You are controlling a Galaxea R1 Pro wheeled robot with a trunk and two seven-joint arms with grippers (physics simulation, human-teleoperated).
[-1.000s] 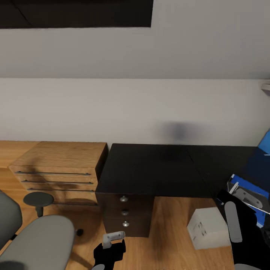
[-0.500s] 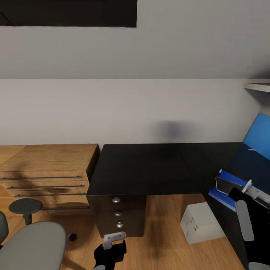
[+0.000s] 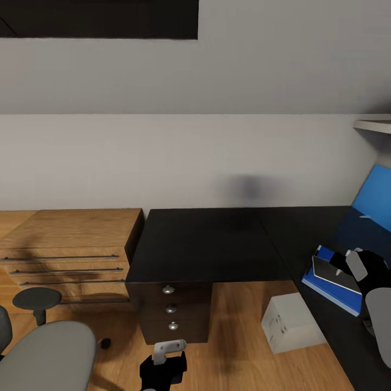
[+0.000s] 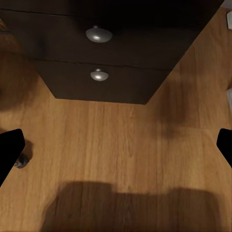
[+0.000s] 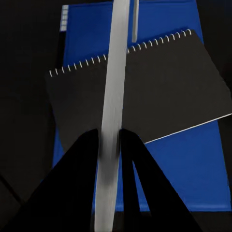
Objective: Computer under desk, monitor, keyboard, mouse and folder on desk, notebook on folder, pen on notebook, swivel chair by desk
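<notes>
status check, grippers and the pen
Right gripper shut on pen, above notebook on folder. Left gripper open, over floor. Nothing in the way.

Glossy black desk (image 3: 212, 239) top (faintly reflective), matt wood-grain floor (image 4: 121, 154), silvery metal knobs (image 4: 99, 34).

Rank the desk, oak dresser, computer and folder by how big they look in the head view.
1. desk
2. oak dresser
3. computer
4. folder, partly covered, so it may rival the computer
</notes>
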